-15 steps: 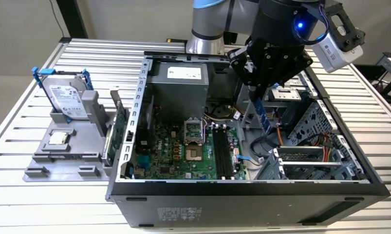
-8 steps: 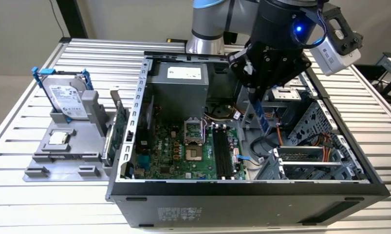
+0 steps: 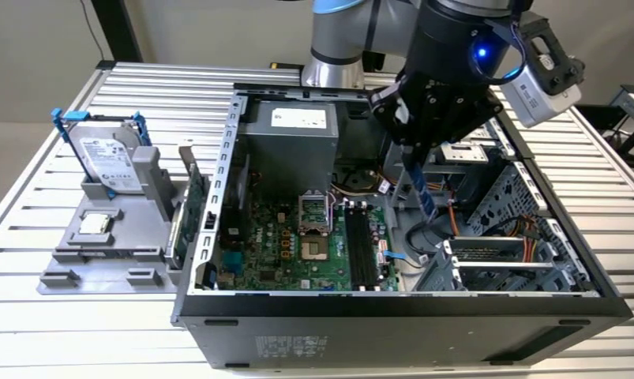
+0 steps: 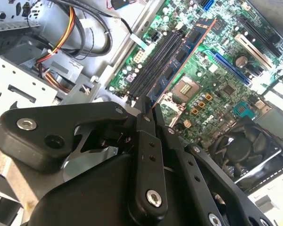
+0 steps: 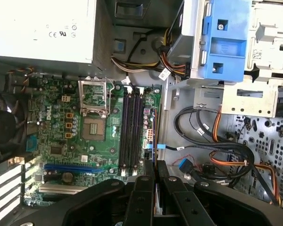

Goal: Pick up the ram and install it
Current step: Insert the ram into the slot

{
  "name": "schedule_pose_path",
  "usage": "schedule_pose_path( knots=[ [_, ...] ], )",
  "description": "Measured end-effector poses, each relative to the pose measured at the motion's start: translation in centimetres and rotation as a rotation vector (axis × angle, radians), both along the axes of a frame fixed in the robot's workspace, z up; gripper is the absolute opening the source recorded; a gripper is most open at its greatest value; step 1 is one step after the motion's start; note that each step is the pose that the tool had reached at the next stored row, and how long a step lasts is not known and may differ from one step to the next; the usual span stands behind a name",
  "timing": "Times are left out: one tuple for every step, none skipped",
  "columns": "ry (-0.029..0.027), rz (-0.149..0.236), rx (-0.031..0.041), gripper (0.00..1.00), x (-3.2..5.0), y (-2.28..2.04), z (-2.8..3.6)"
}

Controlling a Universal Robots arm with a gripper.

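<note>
Exterior view first, biggest stuff down: the open computer case (image 3: 401, 304) fills the middle and lower right of the frame, sitting on the slatted table (image 3: 43, 347). Inside it, the green motherboard (image 3: 285, 253) lies flat at lower centre, with the black memory slots (image 3: 361, 249) running along its right side. Over at the left of the frame there's a grey holder (image 3: 95, 253) with the silver hard drive (image 3: 111, 162) standing in it.

My arm comes in from the top centre and the gripper (image 3: 420, 154) hangs over the case, just right of the slots. The fingers are pinched on the ram (image 3: 422, 189), which hangs down from them as a thin blue stick, on edge and a bit slanted. In the second wrist view the ram (image 4: 179, 61) runs away from the closed fingertips (image 4: 145, 113) toward the upper right, lined up alongside the slots (image 4: 153, 63).

Progress, as I judge it: the pick-up is done, the install isn't. The stick looks well above the board and the slots look bare.

Hard to read: I can't tell how high the bottom edge sits over the slots, or which slot it's over. In the first wrist view the ram (image 5: 155, 155) is only a sliver between the fingers at the bottom centre, and the slot latches are too small to judge.
</note>
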State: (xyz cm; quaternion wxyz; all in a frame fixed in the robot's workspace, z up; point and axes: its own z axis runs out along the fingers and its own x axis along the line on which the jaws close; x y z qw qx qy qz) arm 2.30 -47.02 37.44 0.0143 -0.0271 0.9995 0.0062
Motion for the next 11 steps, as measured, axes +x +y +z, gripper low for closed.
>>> schedule_pose_path(
  knots=[
    [-0.0001, 0.000, 0.0000, 0.00, 0.00, 0.00, -0.03],
    [-0.0003, 0.000, 0.0000, 0.00, 0.00, 0.00, -0.07],
    [-0.0006, 0.000, 0.0000, 0.00, 0.00, 0.00, -0.11],
    [-0.0007, 0.000, 0.0001, 0.00, 0.01, 0.00, -0.17],
    [-0.0009, 0.000, 0.0001, 0.00, 0.00, 0.00, -0.23],
    [-0.0011, 0.000, 0.0001, 0.00, 0.00, 0.00, -0.30],
    [-0.0013, 0.000, 0.0001, 0.00, 0.00, 0.00, -0.38],
    [-0.0014, 0.000, 0.0000, 0.00, 0.00, 0.00, -0.45],
    [-0.0015, 0.000, 0.0001, 0.00, 0.00, 0.00, -0.51],
    [-0.0015, 0.000, 0.0000, 0.00, 0.00, 0.00, -0.57],
    [-0.0016, 0.000, 0.0001, 0.00, 0.00, 0.00, -0.64]
  ],
)
